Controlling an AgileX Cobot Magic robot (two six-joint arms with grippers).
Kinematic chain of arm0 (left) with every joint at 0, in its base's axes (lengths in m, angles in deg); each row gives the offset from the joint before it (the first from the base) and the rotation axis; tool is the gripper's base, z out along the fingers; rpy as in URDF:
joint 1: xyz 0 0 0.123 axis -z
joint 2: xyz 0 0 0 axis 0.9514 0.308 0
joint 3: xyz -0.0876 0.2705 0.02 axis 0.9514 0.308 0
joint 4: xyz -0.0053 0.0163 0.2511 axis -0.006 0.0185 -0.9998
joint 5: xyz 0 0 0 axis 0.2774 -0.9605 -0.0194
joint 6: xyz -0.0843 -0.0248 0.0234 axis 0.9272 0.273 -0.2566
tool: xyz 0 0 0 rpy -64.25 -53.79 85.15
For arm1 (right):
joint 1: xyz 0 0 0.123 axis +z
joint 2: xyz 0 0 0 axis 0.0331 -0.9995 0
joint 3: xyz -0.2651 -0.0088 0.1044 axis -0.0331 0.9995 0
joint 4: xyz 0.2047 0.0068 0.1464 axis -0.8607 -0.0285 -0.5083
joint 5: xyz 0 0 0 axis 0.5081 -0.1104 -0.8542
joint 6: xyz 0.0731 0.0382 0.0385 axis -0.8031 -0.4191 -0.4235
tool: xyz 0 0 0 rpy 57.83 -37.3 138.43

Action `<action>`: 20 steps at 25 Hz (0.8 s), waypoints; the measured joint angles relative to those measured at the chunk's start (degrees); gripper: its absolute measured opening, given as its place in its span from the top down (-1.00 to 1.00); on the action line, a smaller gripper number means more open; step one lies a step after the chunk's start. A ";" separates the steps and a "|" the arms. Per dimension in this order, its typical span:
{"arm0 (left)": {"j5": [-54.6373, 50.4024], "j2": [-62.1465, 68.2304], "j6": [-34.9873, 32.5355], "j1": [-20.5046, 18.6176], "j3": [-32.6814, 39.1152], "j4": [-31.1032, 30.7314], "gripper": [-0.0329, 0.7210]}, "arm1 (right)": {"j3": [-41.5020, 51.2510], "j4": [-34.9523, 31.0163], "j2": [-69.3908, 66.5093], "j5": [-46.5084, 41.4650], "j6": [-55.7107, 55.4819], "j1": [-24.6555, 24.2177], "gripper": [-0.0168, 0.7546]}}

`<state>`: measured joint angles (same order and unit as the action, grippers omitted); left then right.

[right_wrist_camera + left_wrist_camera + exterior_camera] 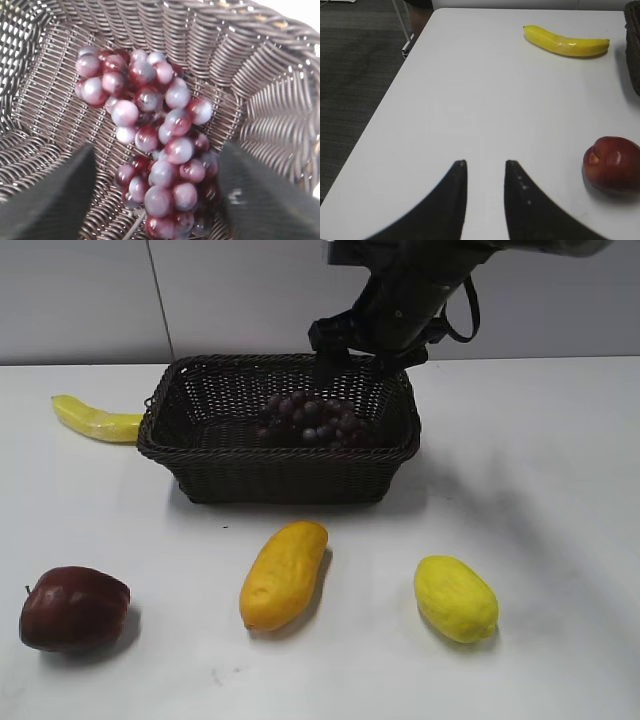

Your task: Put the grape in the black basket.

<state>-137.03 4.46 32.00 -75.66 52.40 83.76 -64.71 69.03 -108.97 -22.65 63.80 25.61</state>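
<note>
The grape [312,418], a bunch of dark red and purple grapes, lies on the floor of the black basket [280,472]. In the right wrist view the grape [152,135] lies between my open fingers on the basket weave [45,95]. My right gripper [157,165] is open, its fingers wide apart and clear of the bunch; in the exterior view it [350,358] hangs over the basket's back rim. My left gripper [485,165] is open and empty over bare white table, out of the exterior view.
A banana [95,418] lies left of the basket, also in the left wrist view [565,42]. A dark red apple [72,608] sits front left, also in the left wrist view [612,164]. An orange mango [283,574] and a yellow lemon [455,597] lie in front.
</note>
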 joint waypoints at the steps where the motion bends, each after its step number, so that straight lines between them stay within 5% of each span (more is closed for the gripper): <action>1: 0.00 0.00 0.00 0.00 0.00 0.00 0.31 | -0.92 0.66 0.00 -0.98 0.00 0.00 -0.72; 8: 0.00 0.00 0.00 0.00 0.00 0.00 0.31 | -10.04 4.70 0.00 -12.48 0.05 -2.67 -0.69; 20: 0.00 0.00 0.00 0.00 0.00 0.00 0.31 | -11.68 7.60 0.00 -23.06 0.23 -19.11 -0.56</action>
<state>-137.03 4.46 32.00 -75.66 52.40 83.76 -76.38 76.63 -108.97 -45.71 64.03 6.50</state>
